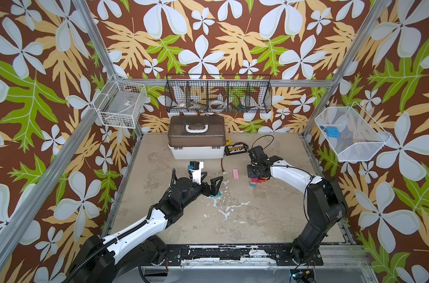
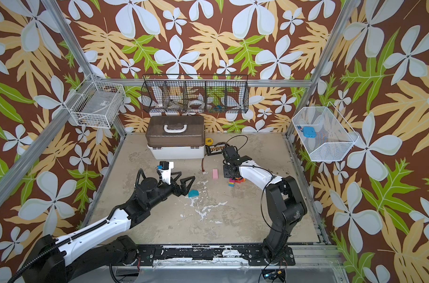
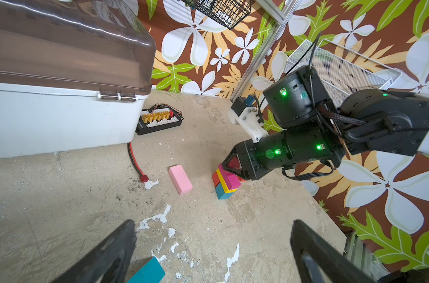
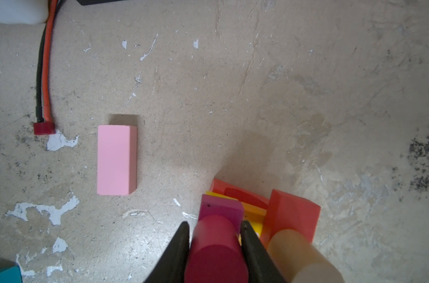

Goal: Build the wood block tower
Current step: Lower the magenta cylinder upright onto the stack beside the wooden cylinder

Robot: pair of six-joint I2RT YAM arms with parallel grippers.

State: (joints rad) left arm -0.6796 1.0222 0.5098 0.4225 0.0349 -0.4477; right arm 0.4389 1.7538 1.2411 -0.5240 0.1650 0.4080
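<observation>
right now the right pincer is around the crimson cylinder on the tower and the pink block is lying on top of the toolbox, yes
Not quite: the pink block lies flat on the table, apart from the tower, not on the toolbox; the right wrist view shows it. The right pincer is indeed around the crimson cylinder on the tower.

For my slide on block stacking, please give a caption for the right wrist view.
Right gripper straddling a crimson cylinder over the magenta block; pink block lies apart.
</observation>
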